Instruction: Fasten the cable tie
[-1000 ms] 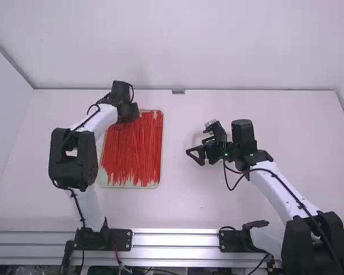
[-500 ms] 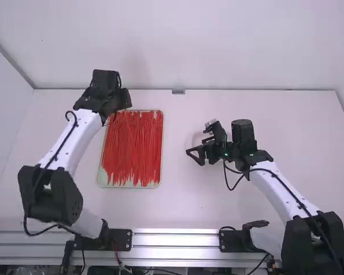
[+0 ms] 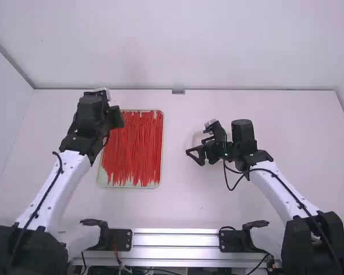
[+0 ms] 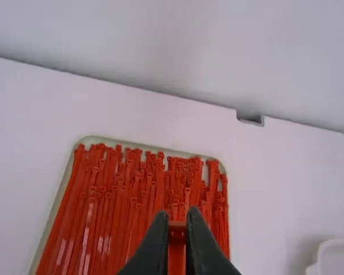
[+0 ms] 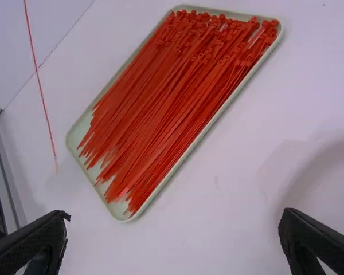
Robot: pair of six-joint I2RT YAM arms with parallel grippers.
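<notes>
**Status: early stage.**

The left claw (image 4: pixel 176 217) is pressed together on a single red cable tie (image 4: pixel 176 252). In the left wrist view the strip sits between the fingers at the bottom centre of the frame. In the right wrist view the same tie shows as a thin red line hanging down the upper left of the frame.

The pale tray (image 3: pixel 129 184) lies on the surface (image 3: pixel 218 114), left of centre in the high view. It carries the stock of loose ties (image 3: pixel 135 146), laid roughly parallel. The left claw is above the tray's upper left corner.

The right claw (image 3: pixel 196 153) sits right of centre in the high view, well apart from the tray. Its fingers are spread wide and hold nothing.

**Done, by judgement:** one tie is separated from the stock and lifted.

**Not yet done:** the tie forms no loop.

**Left to do:**
1. Take the free end with the right claw.
2. Thread the tail through the head.
3. Pull tight.
</notes>
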